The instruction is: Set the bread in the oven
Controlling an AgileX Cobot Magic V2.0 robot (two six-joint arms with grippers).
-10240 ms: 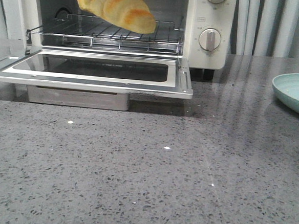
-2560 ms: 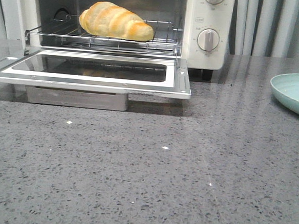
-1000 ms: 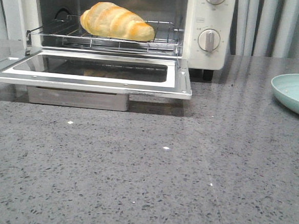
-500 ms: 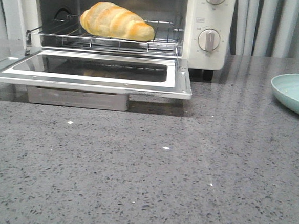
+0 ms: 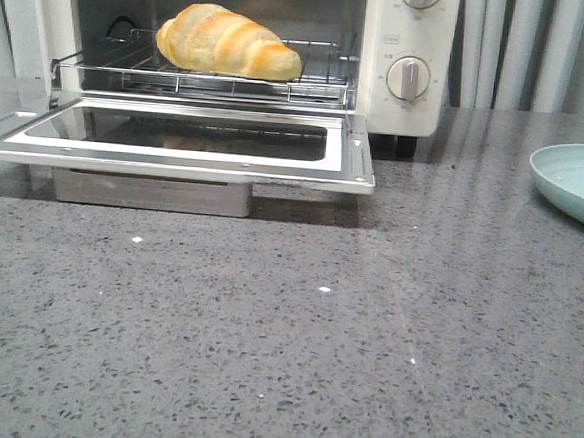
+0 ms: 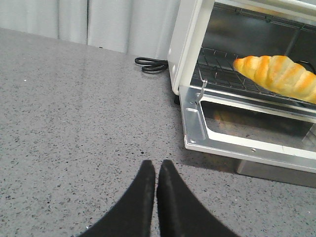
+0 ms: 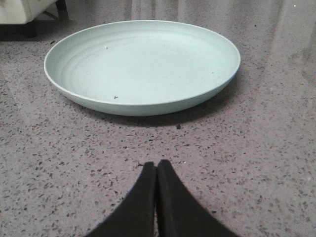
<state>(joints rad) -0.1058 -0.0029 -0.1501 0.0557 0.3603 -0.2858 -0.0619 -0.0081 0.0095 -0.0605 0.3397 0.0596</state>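
Nothing had shifted since a moment before; the bread (image 5: 229, 42) lay on the wire rack (image 5: 202, 72) inside the open oven (image 5: 408, 62).
Left gripper (image 6: 156, 170) and right gripper (image 7: 157, 170) were both pinched closed, empty, low over the counter (image 5: 314, 331); the right faced a green plate (image 7: 143, 64).

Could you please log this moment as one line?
bread: on oven rack | door: open | left gripper: shut | right gripper: shut, empty
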